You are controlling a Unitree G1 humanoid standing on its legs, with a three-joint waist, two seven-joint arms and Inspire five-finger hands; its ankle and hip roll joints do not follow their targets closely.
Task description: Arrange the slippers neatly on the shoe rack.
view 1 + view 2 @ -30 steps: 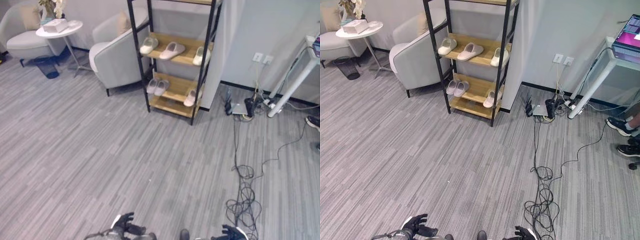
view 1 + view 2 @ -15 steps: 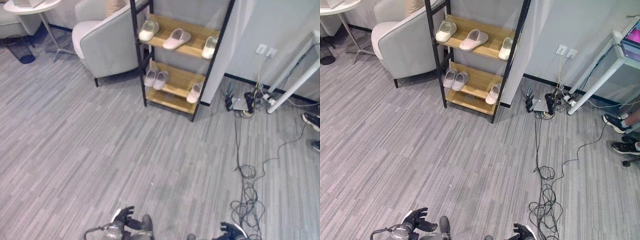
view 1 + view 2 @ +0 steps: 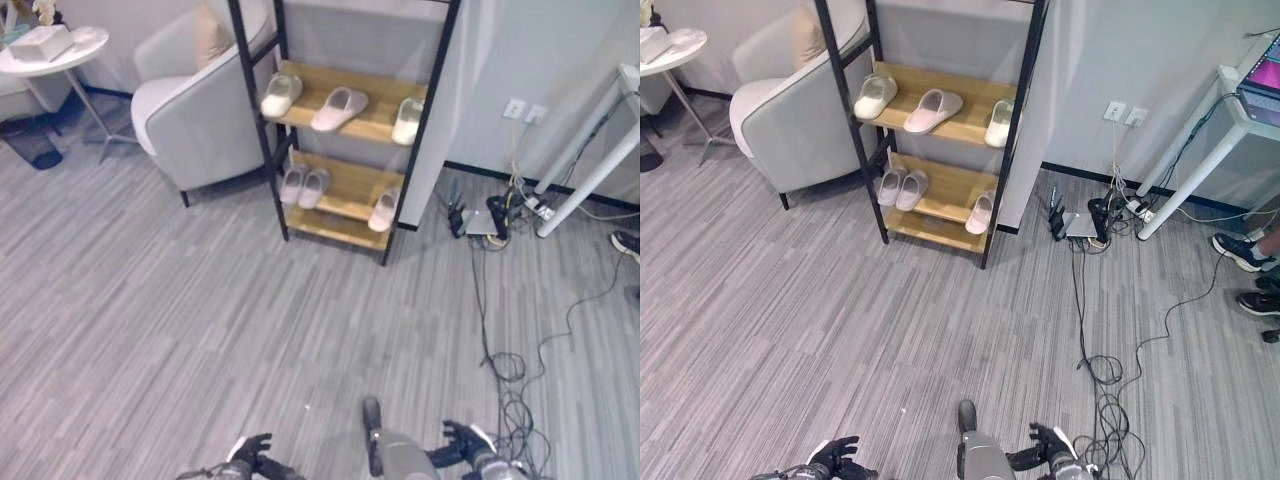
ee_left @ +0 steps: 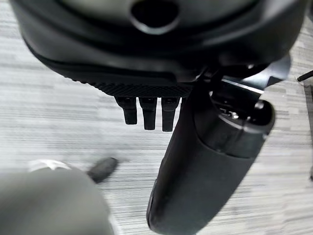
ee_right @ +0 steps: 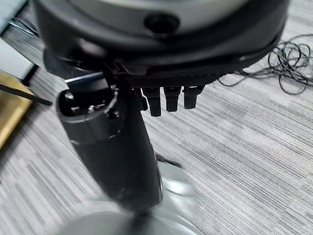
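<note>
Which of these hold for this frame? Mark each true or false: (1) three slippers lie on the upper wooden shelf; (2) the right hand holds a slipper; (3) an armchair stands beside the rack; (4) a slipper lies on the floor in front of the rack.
1. True: three slippers lie on the upper shelf of the shoe rack.
2. False: the right hand holds nothing, with its fingers relaxed; so does the left hand.
3. True: an armchair stands on the rack's left.
4. False: the floor there is bare; the lower shelf holds three more slippers.
</note>
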